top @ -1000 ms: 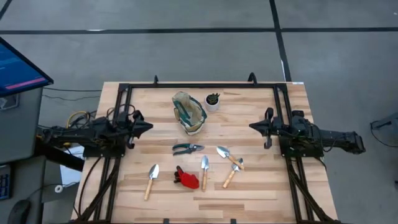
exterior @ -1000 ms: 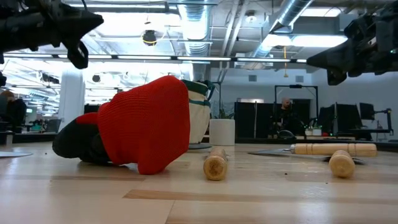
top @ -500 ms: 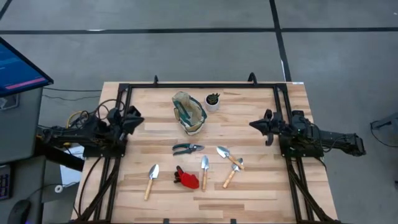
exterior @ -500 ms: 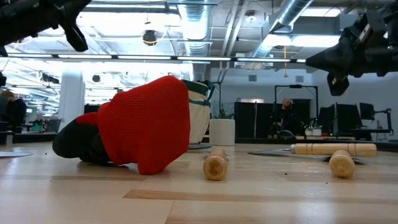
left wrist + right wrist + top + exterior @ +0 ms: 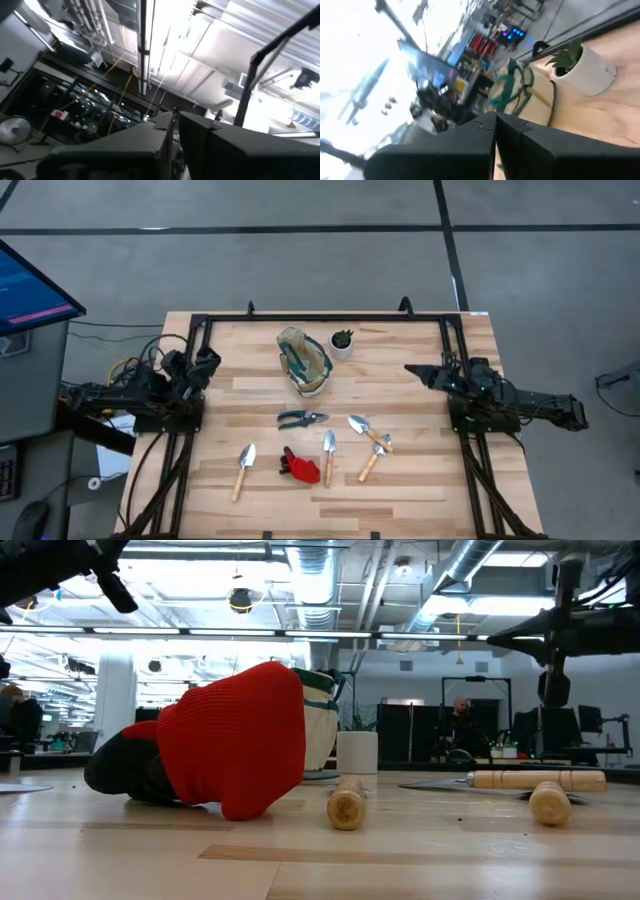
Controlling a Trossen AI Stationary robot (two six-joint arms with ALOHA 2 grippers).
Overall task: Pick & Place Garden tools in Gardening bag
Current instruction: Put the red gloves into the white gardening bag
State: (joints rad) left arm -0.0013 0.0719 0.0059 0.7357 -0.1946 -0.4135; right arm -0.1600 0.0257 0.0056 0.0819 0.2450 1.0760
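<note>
The beige gardening bag with green trim stands at the table's far middle; it also shows in the right wrist view. Dark pruning shears, four trowels and a red item lie flat on the near half. In the low view the red item fills the foreground. My left gripper is shut and empty at the left edge, tipped up. My right gripper is shut and empty at the right side, roughly level.
A white pot with a dark plant stands just right of the bag, and shows in the right wrist view. A black frame runs along the table's far edge and sides. Bare wood lies between each gripper and the tools.
My left gripper has drawn back toward the table's left edge and tipped upward. My right gripper has tipped up from a downward slant to about level and shifted a little toward the far edge. The tools and bag have stayed put.
</note>
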